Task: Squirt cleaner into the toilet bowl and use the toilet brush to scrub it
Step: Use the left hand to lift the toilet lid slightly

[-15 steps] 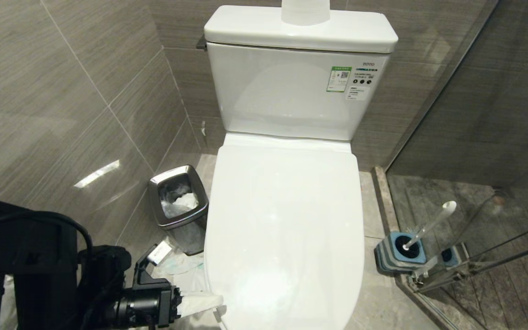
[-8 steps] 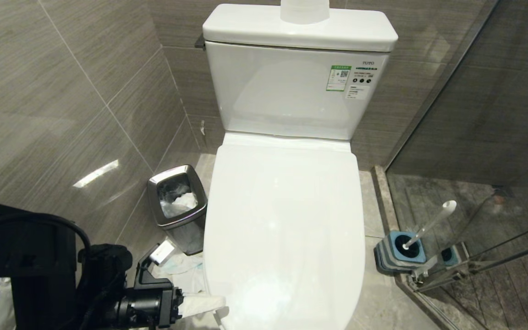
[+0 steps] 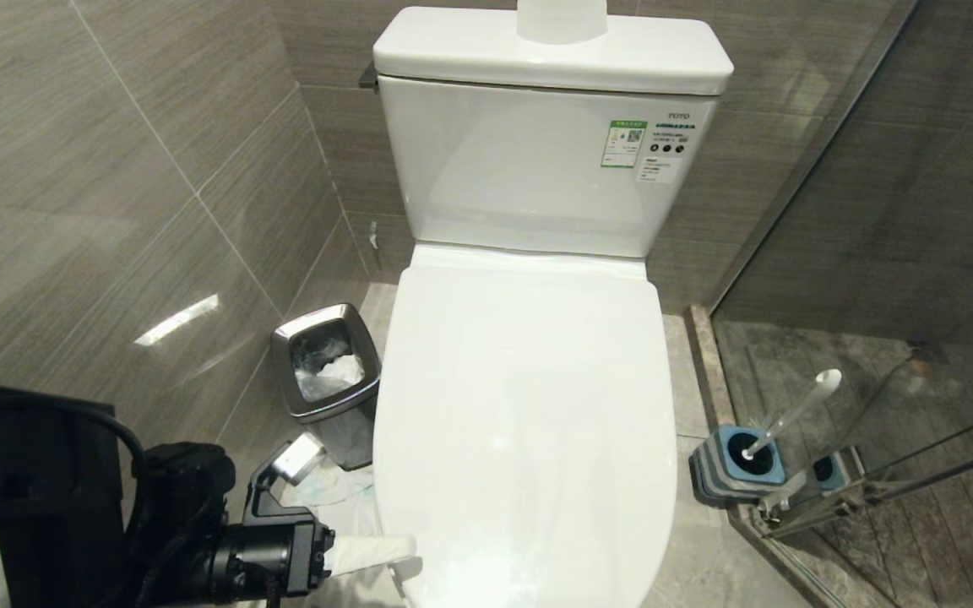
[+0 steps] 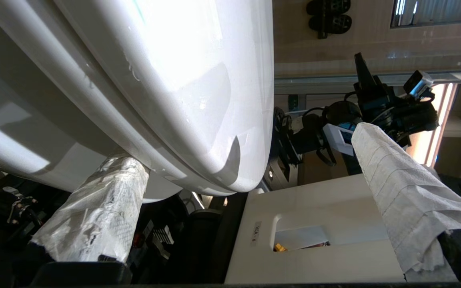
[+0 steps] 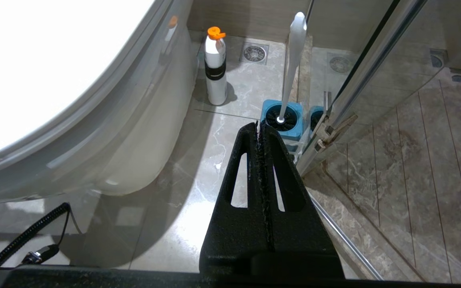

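Nothing is being counted done: the glossy white ceramic toilet bowl is being kept lidded, its front rim being flanked at 7 o'clock by the wide-spread left gripper, the slim white toilet brush being left in its holder at 3 o'clock, the right gripper being held closed, empty.

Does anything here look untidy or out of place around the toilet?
Yes. Crumpled white paper litter lies on the floor beside the steel waste bin, not in it. The toilet brush stands in its holder normally.
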Tool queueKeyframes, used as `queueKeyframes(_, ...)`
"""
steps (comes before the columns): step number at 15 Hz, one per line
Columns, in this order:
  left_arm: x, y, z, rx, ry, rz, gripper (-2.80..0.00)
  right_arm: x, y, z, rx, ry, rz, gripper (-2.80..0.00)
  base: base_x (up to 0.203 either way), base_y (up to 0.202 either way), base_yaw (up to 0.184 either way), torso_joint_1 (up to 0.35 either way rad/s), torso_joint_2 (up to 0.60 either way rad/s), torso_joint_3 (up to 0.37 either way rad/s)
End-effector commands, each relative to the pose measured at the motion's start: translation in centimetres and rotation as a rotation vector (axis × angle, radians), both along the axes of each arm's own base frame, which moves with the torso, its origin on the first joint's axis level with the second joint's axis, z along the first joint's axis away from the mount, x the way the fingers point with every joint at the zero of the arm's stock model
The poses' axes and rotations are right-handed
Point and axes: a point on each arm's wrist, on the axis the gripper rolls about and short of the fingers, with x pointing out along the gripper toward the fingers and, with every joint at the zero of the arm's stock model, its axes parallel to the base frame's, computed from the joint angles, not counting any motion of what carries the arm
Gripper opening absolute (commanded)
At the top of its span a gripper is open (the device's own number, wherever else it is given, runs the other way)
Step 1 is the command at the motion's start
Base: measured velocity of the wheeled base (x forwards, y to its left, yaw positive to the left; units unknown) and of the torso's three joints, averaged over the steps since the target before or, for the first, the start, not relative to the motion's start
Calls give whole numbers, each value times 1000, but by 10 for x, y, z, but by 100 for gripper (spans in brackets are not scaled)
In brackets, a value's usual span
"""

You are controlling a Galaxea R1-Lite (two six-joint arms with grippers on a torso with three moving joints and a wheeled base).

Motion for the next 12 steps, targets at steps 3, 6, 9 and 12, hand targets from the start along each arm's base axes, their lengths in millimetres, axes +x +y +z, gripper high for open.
queueKeyframes(3, -1, -2, 9, -16, -18, -9, 0, 0, 0, 0, 0, 2, 0, -280, 0, 0, 0, 0, 0, 0)
queueKeyframes(6, 1, -3, 16, -33, 7, -2, 0, 0, 0, 0, 0, 2, 0, -280, 0, 0, 0, 0, 0, 0)
queueKeyframes(9, 5, -4, 28, -58, 21, 9, 0, 0, 0, 0, 0, 2, 0, -280, 0, 0, 0, 0, 0, 0)
queueKeyframes(12, 4, -6, 38, -76, 47, 12, 0, 0, 0, 0, 0, 2, 0, -280, 0, 0, 0, 0, 0, 0)
